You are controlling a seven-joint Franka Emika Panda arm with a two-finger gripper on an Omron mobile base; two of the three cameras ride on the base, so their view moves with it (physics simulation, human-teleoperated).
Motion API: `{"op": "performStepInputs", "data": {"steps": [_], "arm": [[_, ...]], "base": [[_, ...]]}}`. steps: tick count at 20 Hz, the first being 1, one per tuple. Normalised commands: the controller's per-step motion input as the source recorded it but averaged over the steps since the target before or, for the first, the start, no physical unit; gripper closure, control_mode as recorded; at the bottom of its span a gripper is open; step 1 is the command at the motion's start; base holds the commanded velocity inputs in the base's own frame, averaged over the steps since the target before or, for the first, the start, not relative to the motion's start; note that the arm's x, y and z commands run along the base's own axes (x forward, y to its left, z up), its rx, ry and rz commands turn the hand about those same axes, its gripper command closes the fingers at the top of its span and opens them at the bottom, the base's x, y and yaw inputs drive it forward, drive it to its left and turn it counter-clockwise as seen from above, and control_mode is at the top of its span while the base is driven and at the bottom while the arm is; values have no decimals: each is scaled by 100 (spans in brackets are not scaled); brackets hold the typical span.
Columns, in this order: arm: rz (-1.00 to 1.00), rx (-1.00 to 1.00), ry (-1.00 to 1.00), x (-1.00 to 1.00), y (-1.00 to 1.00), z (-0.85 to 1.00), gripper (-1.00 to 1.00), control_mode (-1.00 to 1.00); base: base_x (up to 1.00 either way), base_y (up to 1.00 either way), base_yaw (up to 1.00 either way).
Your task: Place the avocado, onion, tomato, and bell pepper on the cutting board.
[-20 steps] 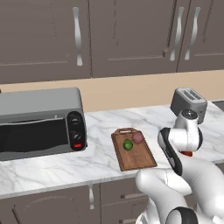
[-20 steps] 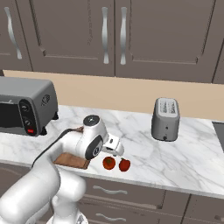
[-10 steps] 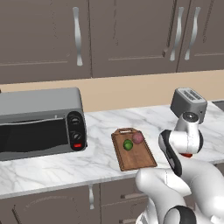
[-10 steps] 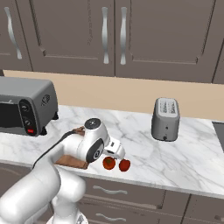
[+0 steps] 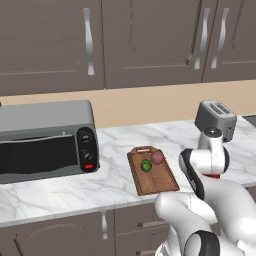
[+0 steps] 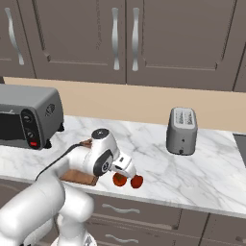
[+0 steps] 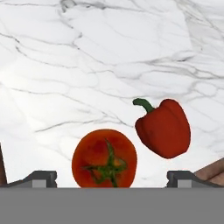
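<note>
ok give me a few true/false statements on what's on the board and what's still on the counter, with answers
1. The avocado and the onion lie on the cutting board. True.
2. The tomato is already on the board. False: it sits on the marble counter, between the tips of the end effector.
3. The bell pepper lies on the counter beside the tomato. True.
4. The end effector is clamped shut on the bell pepper. False: it is open and holds nothing.
5. The toaster stands on the cutting board. False: it stands on the counter, apart from the board.
</note>
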Motion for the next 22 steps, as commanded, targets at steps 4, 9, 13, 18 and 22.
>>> {"op": "performStepInputs", "data": {"steps": [4, 9, 13, 18, 22], "arm": [[-7, 0, 3, -1, 0, -19, -100, -100], [-3, 0, 0, -1, 0, -27, -100, -100], [-3, 0, 0, 0, 0, -22, -100, -100], [-2, 1, 0, 0, 2, -18, -100, -100], [-2, 1, 0, 0, 10, -14, -100, -100]], "base": [[0, 0, 0], [0, 0, 0], [0, 0, 0], [0, 0, 0], [0, 0, 0]]}}
